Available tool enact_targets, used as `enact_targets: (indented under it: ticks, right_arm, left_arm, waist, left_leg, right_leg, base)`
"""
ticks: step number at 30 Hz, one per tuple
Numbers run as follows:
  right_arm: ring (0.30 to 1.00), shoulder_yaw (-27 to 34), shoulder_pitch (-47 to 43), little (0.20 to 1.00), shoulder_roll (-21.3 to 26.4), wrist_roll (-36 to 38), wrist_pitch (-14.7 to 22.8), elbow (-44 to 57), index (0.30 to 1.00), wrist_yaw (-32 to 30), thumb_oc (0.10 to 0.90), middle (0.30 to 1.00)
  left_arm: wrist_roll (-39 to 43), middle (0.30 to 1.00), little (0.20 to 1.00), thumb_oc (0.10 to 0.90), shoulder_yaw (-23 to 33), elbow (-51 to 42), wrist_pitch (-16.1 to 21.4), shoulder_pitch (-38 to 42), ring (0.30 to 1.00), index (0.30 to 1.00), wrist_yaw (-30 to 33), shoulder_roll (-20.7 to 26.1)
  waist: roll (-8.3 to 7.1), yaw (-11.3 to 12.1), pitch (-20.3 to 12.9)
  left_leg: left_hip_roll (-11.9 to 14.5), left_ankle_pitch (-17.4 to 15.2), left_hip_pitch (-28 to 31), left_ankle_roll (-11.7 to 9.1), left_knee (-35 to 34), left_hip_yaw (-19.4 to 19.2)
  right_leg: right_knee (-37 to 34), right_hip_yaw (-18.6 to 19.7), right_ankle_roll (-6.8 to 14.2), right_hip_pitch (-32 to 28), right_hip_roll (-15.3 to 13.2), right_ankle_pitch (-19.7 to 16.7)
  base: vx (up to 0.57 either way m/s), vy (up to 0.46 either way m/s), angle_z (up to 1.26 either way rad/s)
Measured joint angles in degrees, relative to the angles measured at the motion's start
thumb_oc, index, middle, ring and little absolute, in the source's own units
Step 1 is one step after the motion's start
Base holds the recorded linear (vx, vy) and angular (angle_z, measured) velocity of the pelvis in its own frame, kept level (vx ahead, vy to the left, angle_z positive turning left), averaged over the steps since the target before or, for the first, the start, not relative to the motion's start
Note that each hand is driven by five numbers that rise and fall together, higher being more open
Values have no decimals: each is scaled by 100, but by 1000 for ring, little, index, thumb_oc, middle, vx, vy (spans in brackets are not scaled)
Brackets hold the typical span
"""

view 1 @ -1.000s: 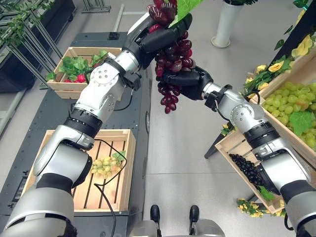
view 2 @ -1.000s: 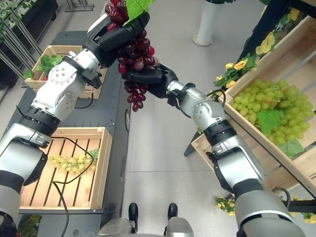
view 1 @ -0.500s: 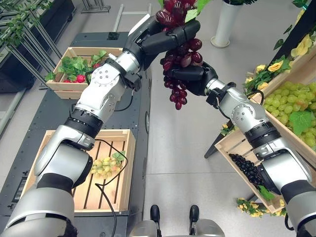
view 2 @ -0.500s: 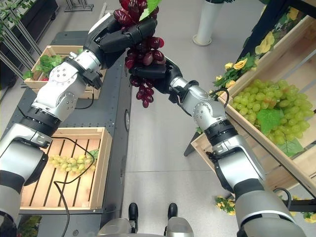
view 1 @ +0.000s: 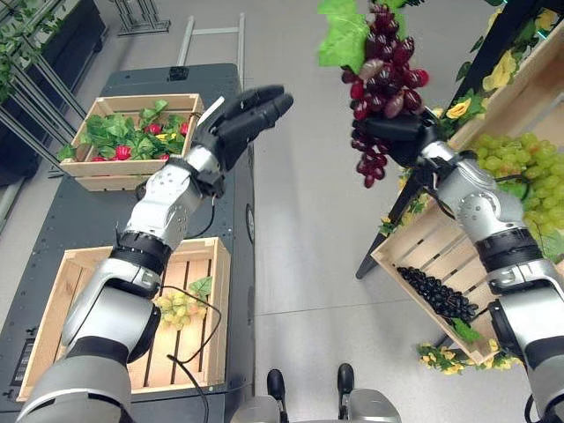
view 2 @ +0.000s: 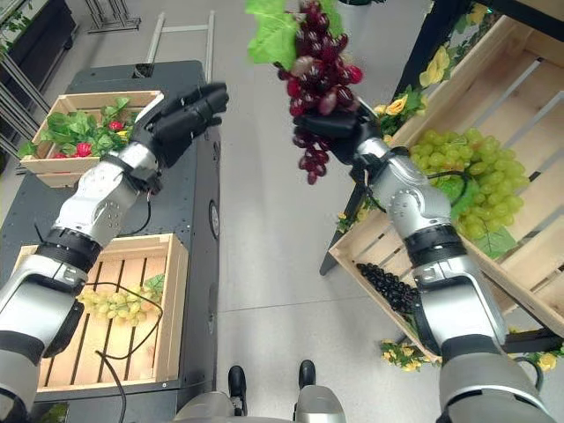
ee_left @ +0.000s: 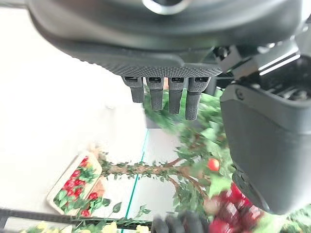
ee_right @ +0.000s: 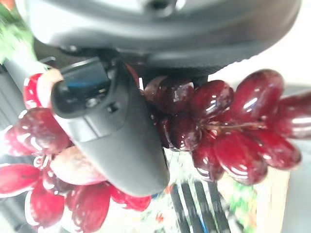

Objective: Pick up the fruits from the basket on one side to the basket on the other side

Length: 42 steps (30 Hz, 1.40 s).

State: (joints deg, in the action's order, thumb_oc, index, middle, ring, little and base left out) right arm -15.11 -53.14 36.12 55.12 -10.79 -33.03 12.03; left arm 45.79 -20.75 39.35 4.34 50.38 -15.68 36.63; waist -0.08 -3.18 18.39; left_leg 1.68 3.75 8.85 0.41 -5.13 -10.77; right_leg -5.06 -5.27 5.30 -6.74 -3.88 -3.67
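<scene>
A bunch of dark red grapes (view 1: 381, 75) with a green leaf (view 1: 344, 40) hangs high over the floor, and my right hand (view 1: 401, 132) is shut on it; the right wrist view shows the thumb (ee_right: 112, 131) pressed against the red grapes (ee_right: 228, 126). My left hand (view 1: 242, 119) is open with straight fingers, apart from the bunch and to its left, holding nothing. The left wrist view shows its fingers (ee_left: 165, 94) extended. A wooden crate (view 1: 53, 370) at lower left holds a small green grape bunch (view 1: 181, 307). Tilted crates on the right hold green grapes (view 1: 520, 176) and black grapes (view 1: 436, 295).
A second crate (view 1: 97, 172) with leafy red fruit sits farther back on the dark platform (view 1: 238, 256). Yellow flowers (view 1: 458, 110) trim the right-hand stand. A white post (view 2: 352, 11) stands at the back. Bare grey floor lies between platform and stand.
My left hand has let go of the red grape bunch and swung away to the left, fingers straightened. My right hand has carried the bunch rightward. The camera view has shifted too.
</scene>
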Motion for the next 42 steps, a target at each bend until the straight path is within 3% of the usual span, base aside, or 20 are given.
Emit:
enact_targets:
  ticks: [5, 8, 11, 14, 24, 29, 37, 40, 42]
  right_arm:
    - [300, 374, 829, 300, -5, -284, 115, 617, 300, 85, 400, 300]
    - [300, 413, 1431, 300, -39, -568, 190, 933, 300, 101, 400, 300]
    - [300, 568, 2215, 300, -289, -1101, 328, 1225, 300, 131, 400, 300]
    - [300, 530, 2744, 300, -340, -1522, 297, 1251, 300, 159, 400, 300]
    - [300, 461, 3513, 300, -316, -2104, 201, 998, 300, 201, 400, 300]
    - [300, 327, 3590, 300, -338, -2145, 211, 1354, 300, 484, 400, 300]
    - [300, 279, 4079, 300, -667, -2154, 220, 1569, 300, 593, 400, 300]
    - [300, 11, 4114, 300, -747, -2147, 395, 1242, 300, 420, 400, 300]
    - [300, -95, 4029, 300, -744, -2145, 498, 980, 300, 299, 400, 300]
  left_arm:
    - [-300, 900, 900, 800, 382, -4, 224, -1178, 900, 900, 124, -159]
    - [-621, 900, 900, 800, 382, -4, 407, -1876, 900, 900, 227, -427]
    - [-978, 900, 900, 800, 373, -58, 757, -2749, 900, 900, 458, -847]
    - [-1272, 900, 900, 800, 289, -101, 864, -3180, 900, 900, 674, -1168]
    - [-1706, 900, 900, 800, 250, -288, 1202, -3402, 900, 900, 1091, -1712]
    - [-1825, 900, 900, 800, 338, -344, 1409, -3421, 900, 900, 1442, -1787]
    - [-1864, 900, 900, 800, 528, -347, 1437, -3772, 900, 900, 1718, -1788]
    - [-1920, 900, 900, 800, 478, -344, 1446, -3685, 900, 900, 1832, -1769]
    - [-1922, 900, 900, 800, 354, -346, 1461, -3509, 900, 900, 1929, -1764]
  waist:
    - [-65, -132, -69]
    - [-249, -148, -273]
    - [-528, -143, -531]
    - [-646, -140, -608]
    - [-645, -248, -613]
    - [-637, -220, -616]
    - [-628, -55, -621]
    - [-707, -51, -563]
    - [-724, -27, -319]
  left_leg:
    - [16, -38, 53, -15, -2, -57]
    - [21, -57, 61, -19, -2, -74]
    - [16, -91, 75, -16, -2, -193]
    - [-8, -112, 73, 3, -3, -312]
    - [-9, -114, 17, 18, -40, -394]
    - [14, -104, 23, 5, -40, -362]
    - [8, -97, -24, -1, 1, -326]
    - [56, -314, -704, 16, 756, -219]
    - [144, -559, -1101, 29, 1429, -188]
  right_leg:
    - [0, 158, 0, 22, 31, -27]
    - [-1, 192, -1, 33, 38, -27]
    - [-3, 304, 8, 71, 36, -31]
    - [-3, 383, 41, 122, 16, -71]
    - [-3, 521, 40, 276, 34, -159]
    - [-3, 495, 30, 254, 56, -164]
    - [61, 461, 19, 307, 46, -154]
    - [505, 288, -35, 791, 18, -55]
    - [822, 135, -80, 979, 21, 20]
  base:
    - [36, -9, -16]
    - [51, -13, -7]
    - [52, -24, -15]
    - [19, -42, -21]
    - [1, -25, -12]
    - [19, 2, 2]
    - [-41, -14, 3]
    - [-205, -58, 18]
    - [-145, 2, 23]
